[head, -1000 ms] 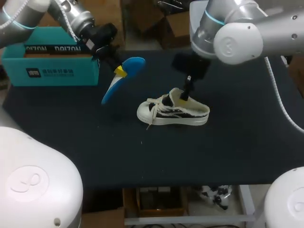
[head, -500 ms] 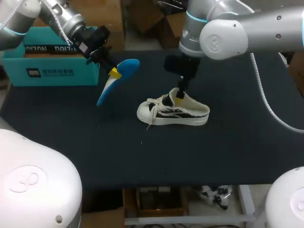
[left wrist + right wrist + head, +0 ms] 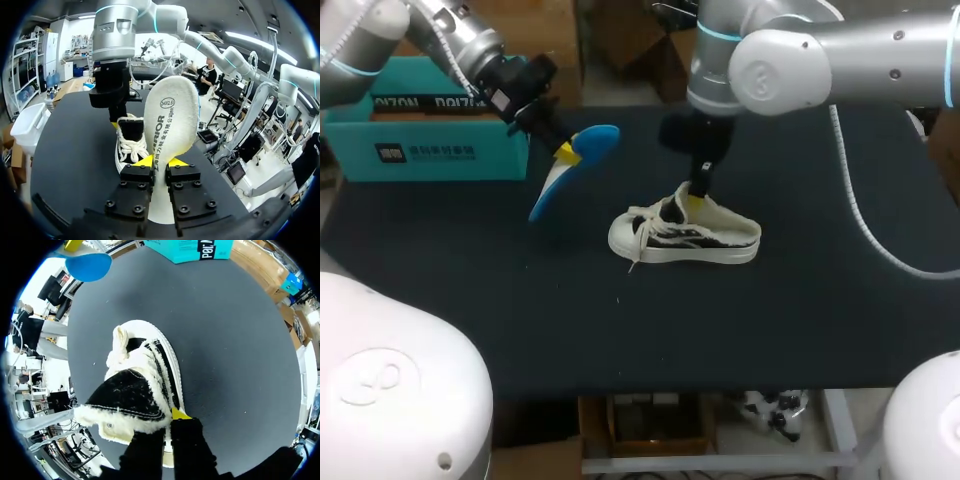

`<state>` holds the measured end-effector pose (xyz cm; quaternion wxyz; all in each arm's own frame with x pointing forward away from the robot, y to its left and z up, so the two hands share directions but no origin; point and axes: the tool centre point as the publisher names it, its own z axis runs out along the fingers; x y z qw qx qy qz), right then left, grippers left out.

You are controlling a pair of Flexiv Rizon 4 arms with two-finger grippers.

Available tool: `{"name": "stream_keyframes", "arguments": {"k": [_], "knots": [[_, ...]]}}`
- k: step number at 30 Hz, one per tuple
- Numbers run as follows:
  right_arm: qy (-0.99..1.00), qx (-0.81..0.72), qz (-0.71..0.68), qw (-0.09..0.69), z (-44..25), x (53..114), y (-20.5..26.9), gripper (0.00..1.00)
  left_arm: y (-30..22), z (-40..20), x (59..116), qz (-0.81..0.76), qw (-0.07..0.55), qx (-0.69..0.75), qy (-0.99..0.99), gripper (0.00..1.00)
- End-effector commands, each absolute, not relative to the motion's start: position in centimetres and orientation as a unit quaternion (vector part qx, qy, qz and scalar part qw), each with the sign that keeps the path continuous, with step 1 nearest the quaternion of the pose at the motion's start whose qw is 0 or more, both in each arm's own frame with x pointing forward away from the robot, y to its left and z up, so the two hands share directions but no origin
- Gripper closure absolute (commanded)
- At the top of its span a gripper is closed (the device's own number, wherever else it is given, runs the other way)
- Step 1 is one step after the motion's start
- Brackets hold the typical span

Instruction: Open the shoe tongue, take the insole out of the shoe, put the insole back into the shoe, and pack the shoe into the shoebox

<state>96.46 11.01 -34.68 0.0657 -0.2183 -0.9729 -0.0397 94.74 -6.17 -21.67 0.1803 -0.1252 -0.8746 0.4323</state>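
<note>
Head view: the left tool (image 3: 563,152) is up above the dark surface (image 3: 820,320), pinched narrow on the blue insole (image 3: 570,165). It has it across its narrow middle. The rounded end juts out past the tool toward the shoe, and the other end droops down toward the surface. Just behind that tool, on the side away from the shoe, sits the teal shoebox (image 3: 420,125).

From the left wrist, the insole (image 3: 170,120) stands upright between that tool's two yellow tips, both pressing on it, its pale printed face turned back toward the wrist. Ahead of the tool and partly behind the insole, the shoe (image 3: 131,145) faces it toe-on, white laces (image 3: 131,150) showing. The right arm (image 3: 115,60) comes straight down onto the shoe from above.

The right tool (image 3: 692,200) is down at the shoe's mouth, near the middle of the shoe (image 3: 685,235), which rests on its sole on the surface.

From the right wrist, the shoe (image 3: 140,385) lies directly under and ahead of this tool (image 3: 167,420), toe pointing away. The black tongue (image 3: 125,395), rimmed in white fleece, is right up against the tool. That fleece covers part of the tool, so I cannot tell whether it is actually gripping the tongue or only resting against it. Well ahead of it, past the toe, the blue insole (image 3: 89,266) hangs in the air, with the shoebox (image 3: 200,249) off to one side beyond.
</note>
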Motion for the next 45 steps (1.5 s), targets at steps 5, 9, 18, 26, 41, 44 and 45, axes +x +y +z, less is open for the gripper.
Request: {"name": "stream_keyframes", "arguments": {"k": [5,9,18,26,41,44,45], "knots": [[-0.958,-0.271,-0.072,0.058,-33.3,95.8,9.9,1.00,-7.3,-21.2,96.1,0.430,0.191,-0.147,-0.870,1.00],[-0.944,-0.311,-0.096,0.057,-33.0,95.8,9.6,1.00,-8.1,-20.6,96.7,0.428,0.196,-0.165,-0.867,1.00],[-0.898,-0.413,-0.148,0.046,-32.6,95.0,9.7,1.00,-9.8,-19.3,97.6,0.429,0.211,-0.250,-0.842,1.00],[-0.858,-0.475,-0.189,0.043,-33.3,94.0,10.6,1.00,-11.5,-19.2,97.7,0.427,0.241,-0.329,-0.807,1.00],[-0.806,-0.543,-0.231,0.045,-32.5,92.2,10.4,1.00,-13.7,-18.8,97.4,0.435,0.267,-0.364,-0.779,1.00],[-0.804,-0.546,-0.233,0.044,-31.9,92.4,10.4,1.00,-13.9,-18.6,97.4,0.437,0.268,-0.365,-0.777,1.00],[-0.803,-0.546,-0.233,0.044,-31.8,92.5,10.4,1.00,-13.9,-18.6,97.4,0.437,0.268,-0.365,-0.777,1.00]]}}
